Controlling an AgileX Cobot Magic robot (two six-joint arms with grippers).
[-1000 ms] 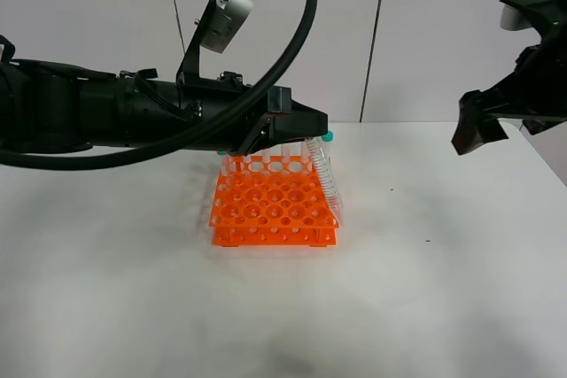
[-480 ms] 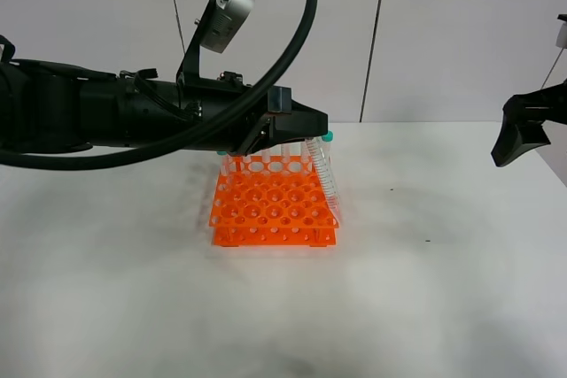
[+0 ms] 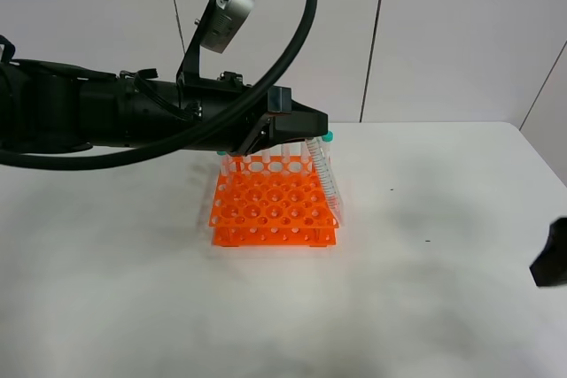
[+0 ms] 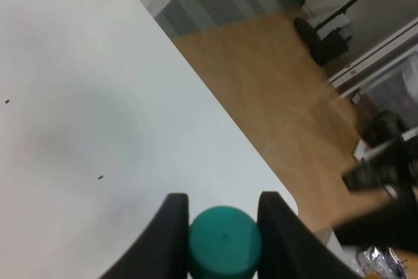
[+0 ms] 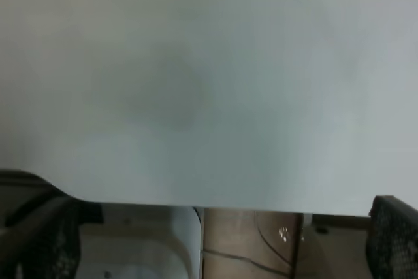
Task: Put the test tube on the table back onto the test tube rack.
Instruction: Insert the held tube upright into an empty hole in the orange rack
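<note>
The orange test tube rack (image 3: 270, 210) stands mid-table on the white table (image 3: 425, 298). My left gripper (image 3: 312, 130) reaches in from the left and is shut on the teal cap of a test tube (image 3: 329, 179). The tube hangs tilted along the rack's right side, tip low near the front right corner; I cannot tell whether it is in a hole. In the left wrist view the two fingers (image 4: 174, 227) clamp the cap (image 4: 225, 243). My right gripper (image 3: 553, 265) is a dark piece at the right edge; in the right wrist view it (image 5: 222, 213) is open and empty.
Several capped tubes (image 3: 266, 159) stand in the rack's back row, just under my left arm. The table's right edge and a rounded corner (image 4: 287, 200) show, with wooden floor beyond. The right wrist view looks at the table edge (image 5: 196, 197).
My right arm has dropped from the upper right down to the lower right edge of the view, almost out of sight. My left arm and the tube have not moved.
</note>
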